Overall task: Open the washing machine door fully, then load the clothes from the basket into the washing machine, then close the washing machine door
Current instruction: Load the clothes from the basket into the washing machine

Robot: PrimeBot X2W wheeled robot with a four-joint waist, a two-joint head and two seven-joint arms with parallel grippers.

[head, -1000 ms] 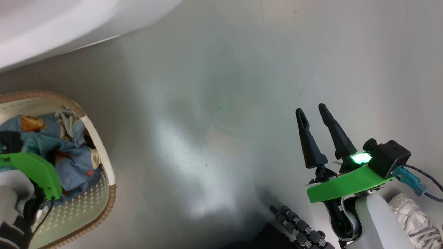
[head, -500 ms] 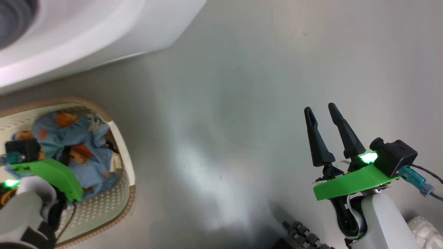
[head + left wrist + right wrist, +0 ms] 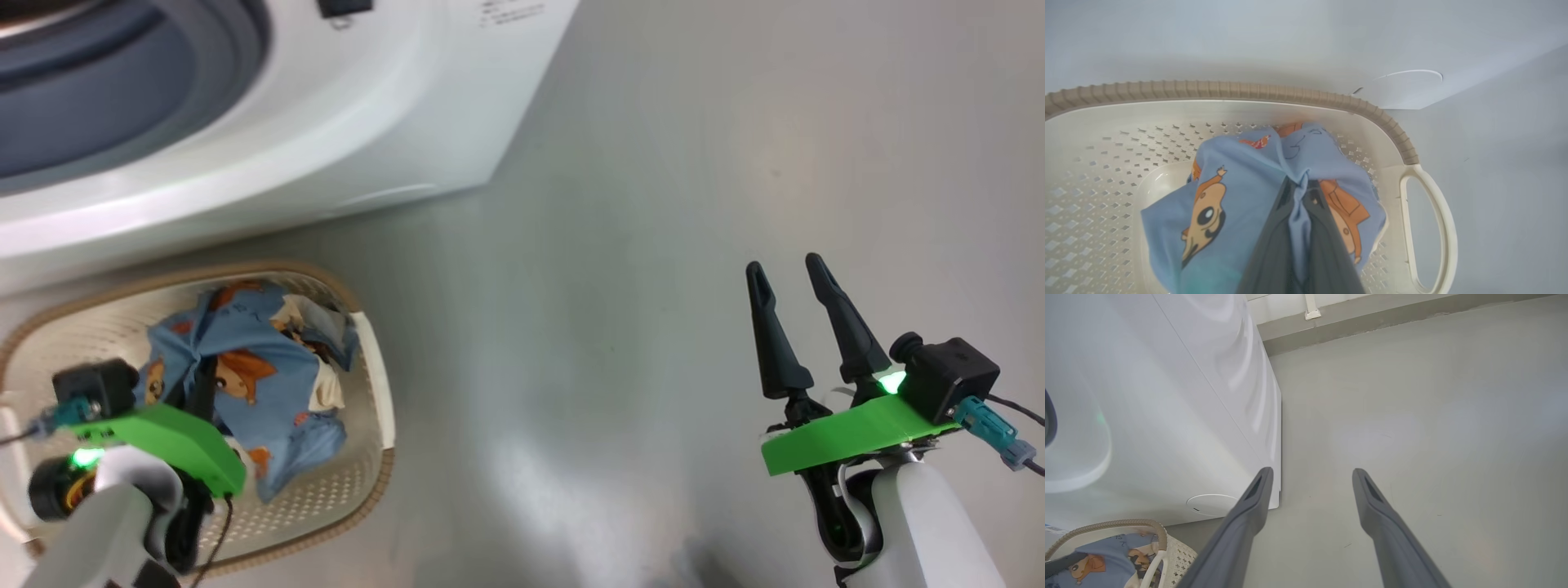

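Left gripper (image 3: 1300,185): the two dark fingers are pressed together on a fold of the clothes (image 3: 1237,179), with a ridge of blue cloth squeezed up between them.
Clothes: bunched in the basket (image 3: 1208,89), at 8 o'clock in the head view; the bundle is tented up towards the pinch and its lower edges lie on the basket floor.
Basket: stands on the floor (image 3: 653,204) just in front of the washing machine (image 3: 343,122), which fills 11 o'clock in the head view.
Right gripper (image 3: 785,266): fingers spread, holding nothing, over bare floor at 4 o'clock and well apart from the basket.
Risk, slip: the pinch takes only a narrow fold, so the cloth could slide out on the lift.
Risk, partial load: the white and orange pieces underneath may not be caught and could be left behind.
Risk, drag: a hanging tail could snag the rim or the handle (image 3: 1443,212) and tip the light basket.
Risk, miss: a trailing edge could catch on the gasket (image 3: 122,82) and fall short of the drum.
Cloth: soft, thin, creased, light blue with orange-brown cartoon animals.
Basket make: cream plastic, perforated, rounded corners, ribbed brown rim, looped handle.
Machine: glossy white curved panel with a grey-blue rubber ring.
Floor: smooth grey, faintly shiny.
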